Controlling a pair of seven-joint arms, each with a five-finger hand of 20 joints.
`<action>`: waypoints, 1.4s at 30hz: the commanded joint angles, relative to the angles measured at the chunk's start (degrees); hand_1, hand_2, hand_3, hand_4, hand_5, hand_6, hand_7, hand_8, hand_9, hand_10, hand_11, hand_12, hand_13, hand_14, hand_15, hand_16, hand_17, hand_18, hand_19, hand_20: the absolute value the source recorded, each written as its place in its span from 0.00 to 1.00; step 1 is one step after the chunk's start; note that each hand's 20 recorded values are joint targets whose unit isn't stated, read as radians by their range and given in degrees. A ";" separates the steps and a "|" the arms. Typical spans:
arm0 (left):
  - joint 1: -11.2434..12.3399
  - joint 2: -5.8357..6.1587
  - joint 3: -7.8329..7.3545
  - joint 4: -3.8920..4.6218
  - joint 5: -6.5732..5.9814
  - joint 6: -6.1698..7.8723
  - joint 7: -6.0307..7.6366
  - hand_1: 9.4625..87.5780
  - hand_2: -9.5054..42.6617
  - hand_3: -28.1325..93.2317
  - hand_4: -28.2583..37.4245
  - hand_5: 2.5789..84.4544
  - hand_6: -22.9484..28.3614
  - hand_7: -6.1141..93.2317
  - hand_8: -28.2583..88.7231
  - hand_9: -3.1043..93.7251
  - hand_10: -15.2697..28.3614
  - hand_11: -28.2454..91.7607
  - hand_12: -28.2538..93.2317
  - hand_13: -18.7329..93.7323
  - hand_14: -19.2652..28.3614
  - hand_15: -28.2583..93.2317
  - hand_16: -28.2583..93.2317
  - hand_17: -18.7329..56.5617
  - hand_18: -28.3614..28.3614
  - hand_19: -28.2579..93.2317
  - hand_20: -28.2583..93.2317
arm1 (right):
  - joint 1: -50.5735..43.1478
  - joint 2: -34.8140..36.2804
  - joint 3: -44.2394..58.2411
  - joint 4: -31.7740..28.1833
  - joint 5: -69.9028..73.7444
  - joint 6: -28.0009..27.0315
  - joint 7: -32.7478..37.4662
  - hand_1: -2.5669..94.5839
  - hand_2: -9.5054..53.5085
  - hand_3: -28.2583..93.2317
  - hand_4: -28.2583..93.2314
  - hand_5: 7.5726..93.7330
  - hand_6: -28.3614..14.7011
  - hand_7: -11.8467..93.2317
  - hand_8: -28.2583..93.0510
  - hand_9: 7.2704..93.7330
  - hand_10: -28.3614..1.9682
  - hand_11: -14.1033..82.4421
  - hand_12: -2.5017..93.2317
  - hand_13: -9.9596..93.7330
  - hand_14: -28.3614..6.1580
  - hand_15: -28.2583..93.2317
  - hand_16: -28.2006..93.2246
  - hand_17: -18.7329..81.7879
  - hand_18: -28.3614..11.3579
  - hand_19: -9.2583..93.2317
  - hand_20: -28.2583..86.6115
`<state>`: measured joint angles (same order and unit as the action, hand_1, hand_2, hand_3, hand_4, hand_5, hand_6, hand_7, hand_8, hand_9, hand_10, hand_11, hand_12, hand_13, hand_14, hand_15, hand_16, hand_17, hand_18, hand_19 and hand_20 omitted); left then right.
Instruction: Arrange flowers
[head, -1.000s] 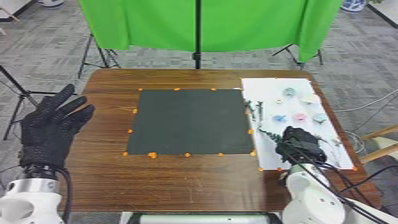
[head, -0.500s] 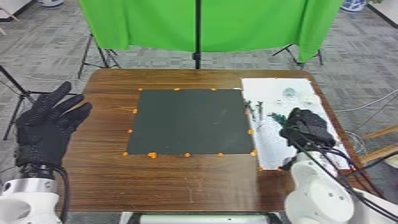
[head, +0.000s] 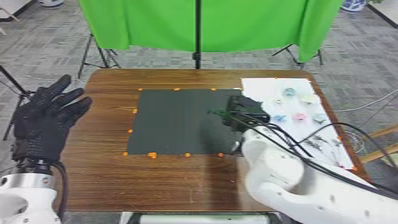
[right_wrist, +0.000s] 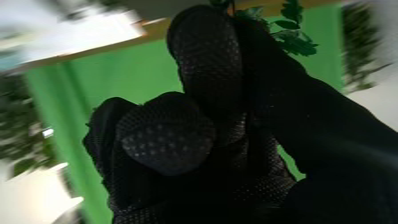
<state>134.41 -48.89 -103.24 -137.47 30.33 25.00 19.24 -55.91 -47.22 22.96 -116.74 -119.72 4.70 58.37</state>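
In the head view my right hand (head: 243, 111) is over the right edge of the dark square mat (head: 182, 125), pinching a green leafy stem (head: 219, 114) whose leaves stick out to its left. In the right wrist view the right hand (right_wrist: 169, 135) has its fingers curled, with the green stem (right_wrist: 293, 40) held at the thumb and fingertip. Pink (head: 299, 117) and blue (head: 280, 118) flowers lie on the white sheet (head: 262, 85) at the right. My left hand (head: 43, 120) is raised at the table's left edge, fingers straight and spread.
The brown wooden table (head: 160, 185) surrounds the mat. Orange markers run along the mat's border. More small flowers and pale stems (head: 329, 145) lie on the sheet, beside the right arm and its black cables. A green cloth (head: 204, 30) hangs beyond the table.
My right hand has swung left from the white sheet to the mat's right edge, carrying the green stem. The left hand has shifted slightly.
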 joint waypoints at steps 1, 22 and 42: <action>-1.41 2.12 0.01 -0.58 0.71 0.74 -0.35 0.14 0.39 0.86 0.00 0.40 0.64 0.19 0.16 0.34 0.81 0.47 0.31 0.38 0.98 0.69 0.14 0.15 0.94 0.75 0.31 | 8.03 -15.00 -3.84 6.25 3.92 -5.00 -4.65 0.57 0.00 0.86 0.06 0.90 0.54 0.36 0.43 0.97 0.52 0.54 0.26 0.93 0.62 0.80 0.40 0.77 0.23 1.00 0.71; -24.90 6.36 12.33 6.26 2.75 -5.72 -9.50 0.14 0.39 0.86 0.00 0.40 0.64 0.19 0.17 0.34 0.81 0.47 0.31 0.38 0.98 0.69 0.14 0.15 0.94 0.76 0.31 | 20.53 -26.03 -16.52 19.80 17.02 -3.16 6.08 0.56 0.00 0.86 0.06 0.89 0.55 0.37 0.42 0.97 0.52 0.55 0.25 0.93 0.63 0.80 0.40 0.77 0.23 1.00 0.71; -30.78 5.54 16.82 8.30 2.37 -8.16 -9.47 0.14 0.39 0.86 0.00 0.40 0.64 0.19 0.16 0.34 0.81 0.47 0.31 0.38 0.98 0.69 0.14 0.15 0.94 0.76 0.31 | 17.73 -26.40 -14.72 21.11 24.06 -3.06 5.08 0.56 0.01 0.82 0.00 0.88 0.57 0.36 0.33 0.96 0.54 0.55 0.25 0.92 0.63 0.80 0.39 0.74 0.23 1.00 0.69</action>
<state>104.02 -42.86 -87.07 -129.56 32.81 17.45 9.90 -37.62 -73.44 8.34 -95.43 -97.36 1.49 64.69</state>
